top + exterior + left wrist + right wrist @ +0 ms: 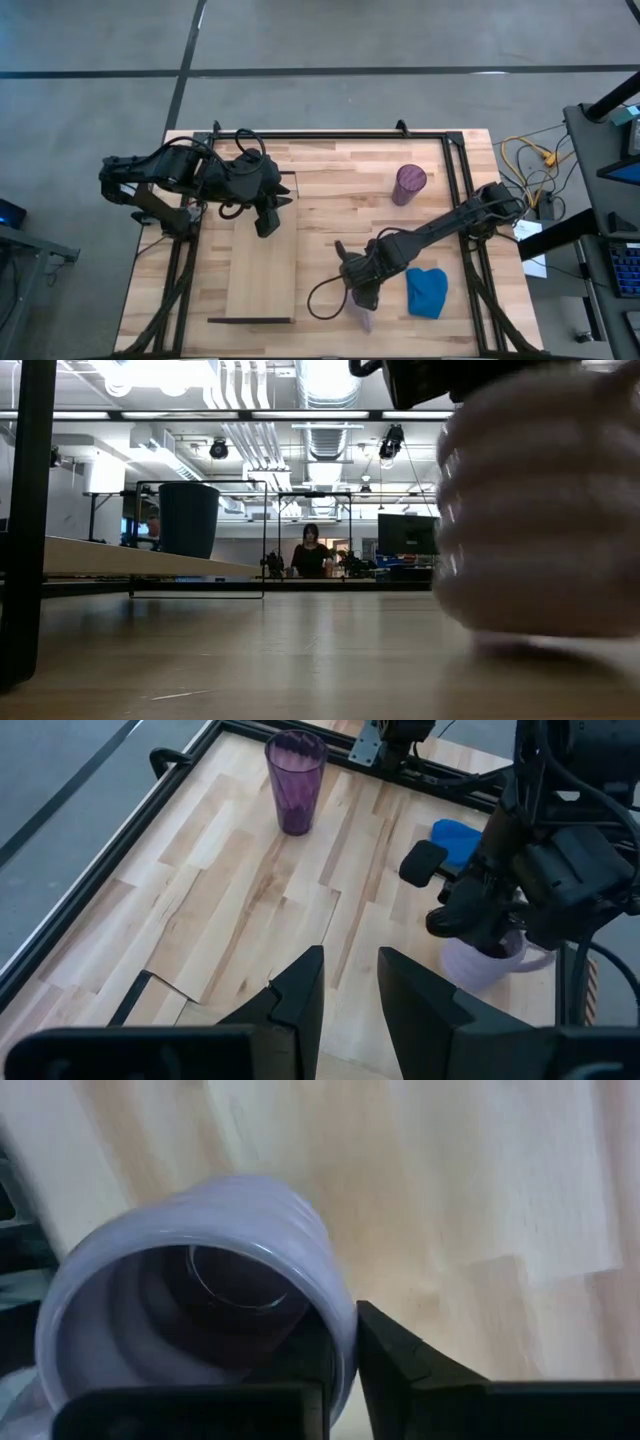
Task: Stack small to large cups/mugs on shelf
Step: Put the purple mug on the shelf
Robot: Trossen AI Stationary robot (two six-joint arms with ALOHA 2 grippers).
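Note:
The pale lilac ribbed mug (365, 320) is near the table's front edge, right of the shelf, and fills the right of the low view (540, 510). My right gripper (362, 298) is shut on it from above. The dark purple tumbler (408, 184) stands upright on its base on the tabletop at the far right. The shelf (262, 270) is a light plank lying left of centre. In the low view a dark cup (188, 520) stands on the plank (120, 558); my left arm hides it in the high view. My left gripper (268, 222) is open and empty over the shelf's far part. My right gripper pinches the mug's rim wall (340, 1330), one finger inside the mug and one (400, 1360) outside. The fingers come from above, pointing down into the mug's open mouth. The mug is upright below the gripper; I cannot tell whether its base touches the table.
A bright blue cloth (427, 292) lies right of the mug. Dark metal frame rails (455, 180) run along the table's far and side edges. A thin dark bracket (250, 321) marks the shelf's near end. A person (311, 550) shows far off in the room.

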